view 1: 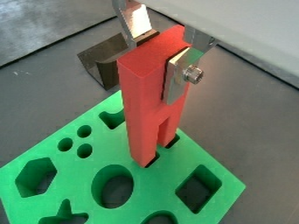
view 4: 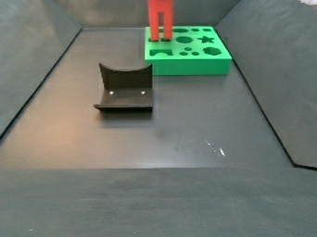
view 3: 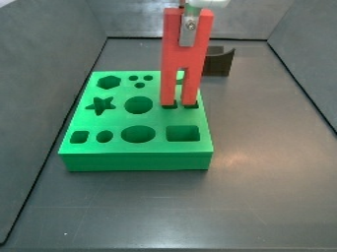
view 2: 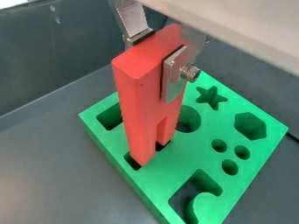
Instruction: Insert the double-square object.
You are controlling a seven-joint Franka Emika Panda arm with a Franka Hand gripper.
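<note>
The tall red block point(view 1: 149, 96) is standing upright, its two square prongs just above their holes in the green board point(view 1: 70, 188); the hand point(view 1: 162, 54) is gripping its upper end above the board.

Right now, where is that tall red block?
The double-square object stands upright in the hand, its prongs at the green board, at the edge nearest the dark grey block.

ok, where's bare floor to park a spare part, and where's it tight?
Free: the wide dark floor in front of the dark grey block, out to the bin walls. Crowded: the far end, where the green board sits, with the gripper shut on the double-square object, prongs at the board.
</note>
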